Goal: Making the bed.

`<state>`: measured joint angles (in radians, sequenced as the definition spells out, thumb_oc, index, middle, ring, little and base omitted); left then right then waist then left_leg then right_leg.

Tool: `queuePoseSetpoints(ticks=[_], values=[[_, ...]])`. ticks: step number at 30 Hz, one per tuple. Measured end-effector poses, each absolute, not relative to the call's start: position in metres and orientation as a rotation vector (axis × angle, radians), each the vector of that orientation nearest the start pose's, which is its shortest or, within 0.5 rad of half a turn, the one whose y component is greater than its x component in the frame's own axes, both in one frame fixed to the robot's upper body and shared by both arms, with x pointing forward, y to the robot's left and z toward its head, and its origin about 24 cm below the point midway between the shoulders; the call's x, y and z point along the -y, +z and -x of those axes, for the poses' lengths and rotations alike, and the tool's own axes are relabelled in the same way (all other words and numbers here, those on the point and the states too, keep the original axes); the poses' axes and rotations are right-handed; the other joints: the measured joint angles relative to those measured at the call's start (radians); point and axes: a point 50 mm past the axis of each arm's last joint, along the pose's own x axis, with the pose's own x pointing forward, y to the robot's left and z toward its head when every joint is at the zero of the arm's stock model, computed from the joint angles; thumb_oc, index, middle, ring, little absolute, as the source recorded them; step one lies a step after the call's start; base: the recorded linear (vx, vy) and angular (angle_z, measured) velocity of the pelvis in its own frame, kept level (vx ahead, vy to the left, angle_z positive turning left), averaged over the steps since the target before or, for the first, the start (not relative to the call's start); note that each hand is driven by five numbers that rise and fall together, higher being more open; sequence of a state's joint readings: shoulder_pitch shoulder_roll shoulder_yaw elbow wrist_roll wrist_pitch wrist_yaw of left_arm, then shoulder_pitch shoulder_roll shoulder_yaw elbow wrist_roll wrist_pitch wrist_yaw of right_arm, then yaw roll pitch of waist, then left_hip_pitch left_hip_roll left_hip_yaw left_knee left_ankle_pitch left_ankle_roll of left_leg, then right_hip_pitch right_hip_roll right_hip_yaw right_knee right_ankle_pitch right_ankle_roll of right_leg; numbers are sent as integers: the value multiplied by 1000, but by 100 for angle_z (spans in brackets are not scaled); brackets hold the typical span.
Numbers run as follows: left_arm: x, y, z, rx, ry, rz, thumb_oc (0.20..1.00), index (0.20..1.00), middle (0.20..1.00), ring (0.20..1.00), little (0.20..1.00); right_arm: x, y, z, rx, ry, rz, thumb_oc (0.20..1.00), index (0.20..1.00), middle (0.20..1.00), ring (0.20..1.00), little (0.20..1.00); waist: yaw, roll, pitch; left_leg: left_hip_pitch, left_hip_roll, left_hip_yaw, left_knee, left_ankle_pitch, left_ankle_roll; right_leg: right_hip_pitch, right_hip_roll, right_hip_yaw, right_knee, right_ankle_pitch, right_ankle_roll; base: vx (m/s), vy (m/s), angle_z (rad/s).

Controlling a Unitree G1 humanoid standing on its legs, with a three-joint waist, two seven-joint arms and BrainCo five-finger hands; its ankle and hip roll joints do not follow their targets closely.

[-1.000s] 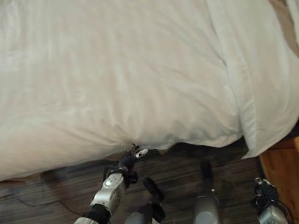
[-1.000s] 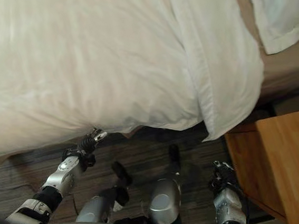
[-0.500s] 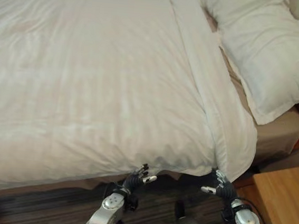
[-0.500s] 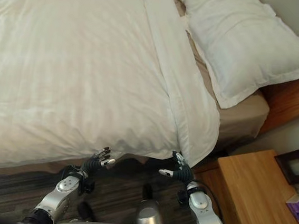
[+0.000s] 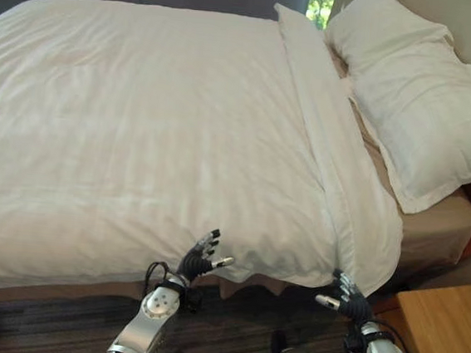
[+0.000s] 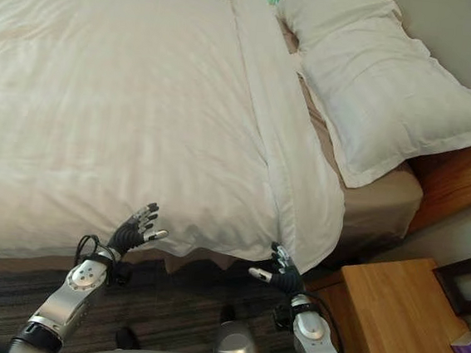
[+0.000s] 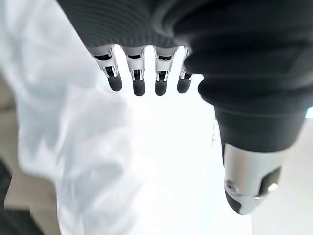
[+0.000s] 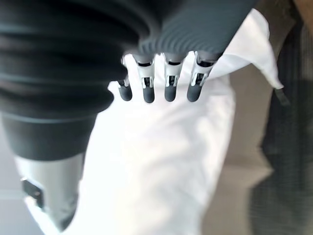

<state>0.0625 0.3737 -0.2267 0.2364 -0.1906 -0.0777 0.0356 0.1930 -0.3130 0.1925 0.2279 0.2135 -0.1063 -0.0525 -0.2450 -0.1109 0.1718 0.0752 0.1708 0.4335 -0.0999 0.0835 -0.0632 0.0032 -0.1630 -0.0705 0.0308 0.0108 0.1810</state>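
left eye view is showing both hands, left hand (image 5: 201, 259) and right hand (image 5: 346, 297), hovering spread over the near edge of the soft, light duvet (image 5: 157, 127), best pinched at its hem.

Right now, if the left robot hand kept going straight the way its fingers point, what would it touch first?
Most likely the duvet: the left robot hand is open, its fingers aimed at the hanging edge just ahead. Nothing shows between them, though the depth is hard to judge.

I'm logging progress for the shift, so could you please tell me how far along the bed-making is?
Done: the white striped duvet lies spread flat, and the white pillow sits at the head. In hand: nothing; the left hand and right hand are open at the duvet's near edge. Left: straightening the overhanging folded corner.
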Motion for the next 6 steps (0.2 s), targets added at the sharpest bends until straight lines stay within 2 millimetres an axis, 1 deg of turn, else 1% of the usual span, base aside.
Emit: queuePoseSetpoints(ticks=[2,3,6], values=[[-194,-14,-224,-243,-100,-207,1000,1000,1000,1000,1000,195,-35,-190,-321,14,76,1000,1000,1000,1000,1000,-1,-1,-16,7,-2,-1,0,-3,-3,15,-1,-3,-22,10,-4,46,-7,0],[-194,-12,-224,-231,-94,-208,1000,1000,1000,1000,1000,196,-33,-190,-312,6,73,1000,1000,1000,1000,1000,0,-3,-21,15,-7,-2,0,0,-1,28,0,-4,-34,20,-12,50,5,5],[-196,-11,-223,-228,-76,-209,1000,1000,1000,1000,1000,197,-29,-191,-290,1,68,1000,1000,1000,1000,1000,0,-3,-48,19,-9,-6,0,-1,-7,46,0,-16,-51,20,-13,58,5,8]])
